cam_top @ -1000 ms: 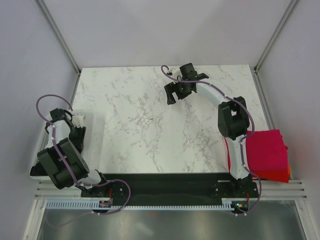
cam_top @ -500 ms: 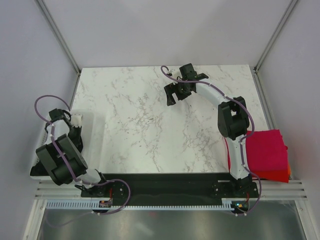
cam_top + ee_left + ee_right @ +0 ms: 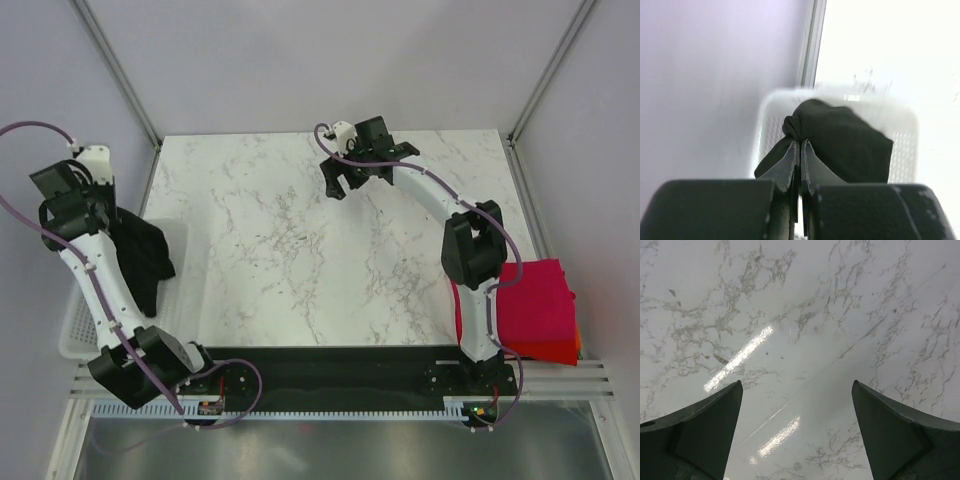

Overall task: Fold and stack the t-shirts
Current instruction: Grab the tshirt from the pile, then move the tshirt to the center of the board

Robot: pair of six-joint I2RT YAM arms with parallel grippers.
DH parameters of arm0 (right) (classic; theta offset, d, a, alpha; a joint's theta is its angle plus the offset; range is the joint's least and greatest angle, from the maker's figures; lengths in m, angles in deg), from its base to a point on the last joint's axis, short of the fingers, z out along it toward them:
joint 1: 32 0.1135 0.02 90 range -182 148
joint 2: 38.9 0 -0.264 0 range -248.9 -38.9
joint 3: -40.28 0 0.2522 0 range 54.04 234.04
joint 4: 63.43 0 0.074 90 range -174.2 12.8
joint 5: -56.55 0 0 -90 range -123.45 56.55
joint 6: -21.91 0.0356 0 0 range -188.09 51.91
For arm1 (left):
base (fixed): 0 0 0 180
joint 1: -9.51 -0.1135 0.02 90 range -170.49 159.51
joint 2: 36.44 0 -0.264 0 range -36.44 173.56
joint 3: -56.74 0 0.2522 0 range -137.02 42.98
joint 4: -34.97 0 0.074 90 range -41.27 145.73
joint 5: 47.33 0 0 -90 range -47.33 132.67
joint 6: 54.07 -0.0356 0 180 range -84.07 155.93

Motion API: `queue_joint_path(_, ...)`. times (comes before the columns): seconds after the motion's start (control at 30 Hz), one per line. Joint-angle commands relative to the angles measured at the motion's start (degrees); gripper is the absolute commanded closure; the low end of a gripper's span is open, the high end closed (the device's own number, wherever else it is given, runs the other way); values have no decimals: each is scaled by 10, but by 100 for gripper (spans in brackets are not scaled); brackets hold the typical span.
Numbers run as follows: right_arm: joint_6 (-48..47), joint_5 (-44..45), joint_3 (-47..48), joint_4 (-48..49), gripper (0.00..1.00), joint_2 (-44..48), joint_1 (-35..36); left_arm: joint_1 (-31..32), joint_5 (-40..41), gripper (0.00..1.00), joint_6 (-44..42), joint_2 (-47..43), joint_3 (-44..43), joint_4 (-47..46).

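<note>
Left tool (image 3: 799,142): the jaws are pressed together on a bunched knot of cloth, so it has hold of the plain black soft cloth t-shirt (image 3: 140,255).
Black t-shirt: at the left edge of the top frame, it hangs crumpled from the raised left arm. It droops over the white mesh plastic basket (image 3: 72,338); whether its lower folds touch the basket cannot be told.
Basket: lower left of the top frame, just beside the left edge of the white marble-patterned tabletop (image 3: 270,250).
Right tool (image 3: 343,185): the jaws are spread wide with nothing between them. It sits above bare marble in the upper middle of the top frame.
Folded magenta-red cloth t-shirt (image 3: 535,300): lower right of the top frame, on the tabletop at its right edge and partly behind the right arm.
Folded orange-red cloth t-shirt (image 3: 562,352): under the magenta-red one, only its near edge showing.
</note>
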Motion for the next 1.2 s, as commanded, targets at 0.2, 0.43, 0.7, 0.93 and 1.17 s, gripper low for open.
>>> queue_joint_path(0.2,-28,-8,68,42,2,85,0,13,-206,98,54,-14,-229,-1)
queue_joint_path(0.43,64,62,89,33,2,118,-9,150,-272,98,56,3,-334,5)
queue_joint_path(0.7,28,8,76,-35,2,157,-47,359,-294,98,113,46,-341,21)
queue_joint_path(0.93,-108,27,-67,-13,2,288,-46,489,-298,98,110,82,-234,21)
queue_joint_path(1.17,-154,27,-230,-16,5,388,-46,546,-342,98,135,174,-158,4)
